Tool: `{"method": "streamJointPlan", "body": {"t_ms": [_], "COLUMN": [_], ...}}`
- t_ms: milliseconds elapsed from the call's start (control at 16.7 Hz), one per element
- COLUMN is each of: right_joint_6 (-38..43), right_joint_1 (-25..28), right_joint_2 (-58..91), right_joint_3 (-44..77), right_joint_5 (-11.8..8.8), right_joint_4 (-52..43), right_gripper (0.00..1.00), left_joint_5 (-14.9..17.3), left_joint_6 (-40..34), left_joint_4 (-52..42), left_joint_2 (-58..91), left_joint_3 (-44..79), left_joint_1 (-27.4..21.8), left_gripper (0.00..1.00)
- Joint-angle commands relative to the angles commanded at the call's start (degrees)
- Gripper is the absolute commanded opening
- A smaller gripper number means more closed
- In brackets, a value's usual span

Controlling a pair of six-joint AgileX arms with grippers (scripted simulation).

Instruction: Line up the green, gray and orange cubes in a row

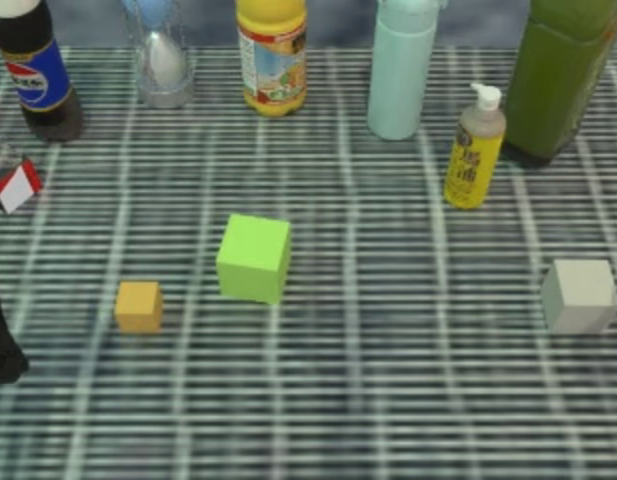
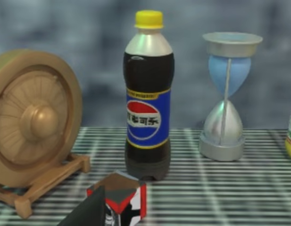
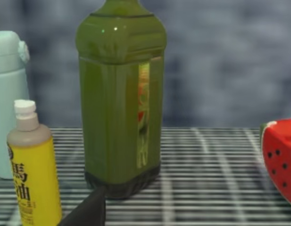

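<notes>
1. My left gripper [image 1: 0,350] sits parked at the table's left edge; I cannot tell how its fingers stand. My right arm is out of the top view.
2. Nothing is held. The small yellow-orange cube [image 1: 139,306] lies nearest my left fingers, the big lime-green cube [image 1: 254,257] just past it, and the pale gray cube [image 1: 580,295] far across, probably on my right arm's side.
3. All three are plain, matte and sharp-edged on the striped cloth [image 1: 388,400].
</notes>
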Motion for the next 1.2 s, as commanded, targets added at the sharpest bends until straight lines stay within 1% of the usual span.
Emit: {"method": "streamJointPlan", "body": {"t_ms": [240,480,660,1200], "right_joint_6": [0.0,0.0,0.0,0.0], "right_joint_1": [0.0,0.0,0.0,0.0], "right_joint_2": [0.0,0.0,0.0,0.0], "right_joint_3": [0.0,0.0,0.0,0.0], "right_joint_5": [0.0,0.0,0.0,0.0], "right_joint_4": [0.0,0.0,0.0,0.0], "right_gripper": [1.00,1.00,1.00,1.00], "left_joint_5": [0.1,0.1,0.1,-0.1], "left_joint_6": [-0.3,-2.2,-4.2,-11.0], "left_joint_4": [-1.2,-7.9,-15.6,-42.7], "left_joint_2": [1.8,12.6,27.2,80.3], "left_joint_3": [1.7,11.1,21.4,55.6], "left_joint_1": [-0.4,-2.4,-4.5,-11.9], "left_gripper": [1.00,1.00,1.00,1.00]}}
